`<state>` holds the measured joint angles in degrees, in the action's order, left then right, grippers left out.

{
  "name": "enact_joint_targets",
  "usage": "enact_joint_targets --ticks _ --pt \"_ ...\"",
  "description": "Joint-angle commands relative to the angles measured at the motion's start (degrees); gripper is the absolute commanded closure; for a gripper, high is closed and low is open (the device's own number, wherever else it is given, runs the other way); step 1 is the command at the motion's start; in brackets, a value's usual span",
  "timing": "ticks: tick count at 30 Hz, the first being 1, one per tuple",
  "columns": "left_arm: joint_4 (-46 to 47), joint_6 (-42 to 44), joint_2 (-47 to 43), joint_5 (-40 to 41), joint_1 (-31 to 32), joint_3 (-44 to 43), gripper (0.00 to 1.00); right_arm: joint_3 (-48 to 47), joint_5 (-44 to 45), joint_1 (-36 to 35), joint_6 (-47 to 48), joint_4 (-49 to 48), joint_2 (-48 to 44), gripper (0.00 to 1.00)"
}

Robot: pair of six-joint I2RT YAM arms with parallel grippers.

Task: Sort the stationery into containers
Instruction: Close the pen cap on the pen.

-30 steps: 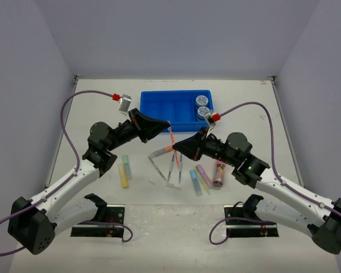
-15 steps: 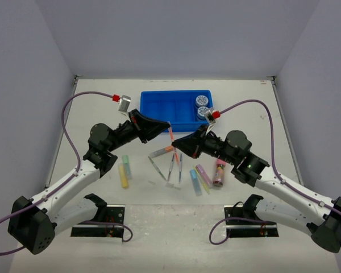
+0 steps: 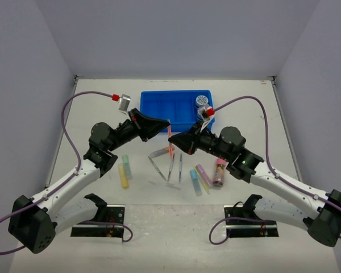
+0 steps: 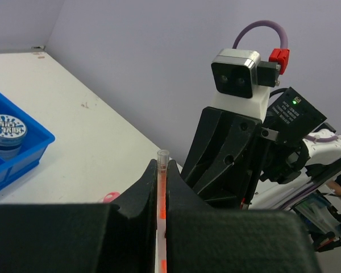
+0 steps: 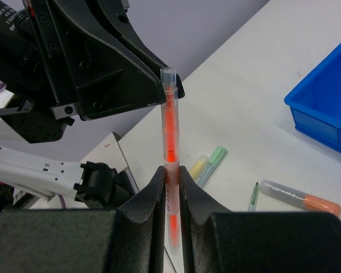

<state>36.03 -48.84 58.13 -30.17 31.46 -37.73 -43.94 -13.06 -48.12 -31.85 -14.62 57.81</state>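
White table (image 3: 102, 102), pale walls (image 3: 176, 40); my left gripper (image 4: 162, 182) and right gripper (image 5: 171, 179) both clamped one orange pen (image 5: 169, 114) aloft; thin pens (image 3: 158, 169) lay beneath; blue tray (image 3: 159, 105) just beyond.

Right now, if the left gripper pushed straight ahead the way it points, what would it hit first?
Most likely the right gripper, which faces the left gripper nearly head-on, with both shut on the same orange pen. How much gap lies between them is hard to judge.
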Motion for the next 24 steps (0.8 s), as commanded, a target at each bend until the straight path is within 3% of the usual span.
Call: enact_joint_targets --ticks 1,4,6,7,10,14,21,24 --pt "-6.6 3.9 -0.2 -1.6 0.3 -1.9 1.0 -3.0 5.1 0.3 2.4 -7.2 -0.5 1.0" --pt "-7.5 4.6 0.4 -1.7 0.3 -2.8 0.96 -3.1 3.2 0.3 2.5 -7.4 0.2 1.0" --pt "-8.3 4.9 1.0 -1.9 0.2 -3.8 0.85 -3.5 1.7 0.3 3.0 -7.0 0.8 1.0" --pt "-8.6 5.0 1.0 -1.8 0.3 -4.1 0.71 -3.8 1.4 0.3 3.2 -6.5 1.0 1.0" --pt "-10.2 6.0 0.9 -1.1 0.3 -5.1 0.64 -3.8 0.2 0.3 3.6 -5.9 1.5 1.0" --pt "-11.4 7.1 0.3 -0.6 0.3 -6.1 0.69 -3.6 -0.7 0.4 3.5 -5.5 2.0 1.0" --pt "-10.0 7.0 1.2 -3.7 0.3 -6.2 1.0 -4.8 -0.7 0.4 3.2 -5.1 2.5 1.0" --pt "-8.5 6.6 0.6 -4.5 0.3 -5.8 1.0 -5.7 -2.4 0.3 3.3 -4.7 3.8 1.0"
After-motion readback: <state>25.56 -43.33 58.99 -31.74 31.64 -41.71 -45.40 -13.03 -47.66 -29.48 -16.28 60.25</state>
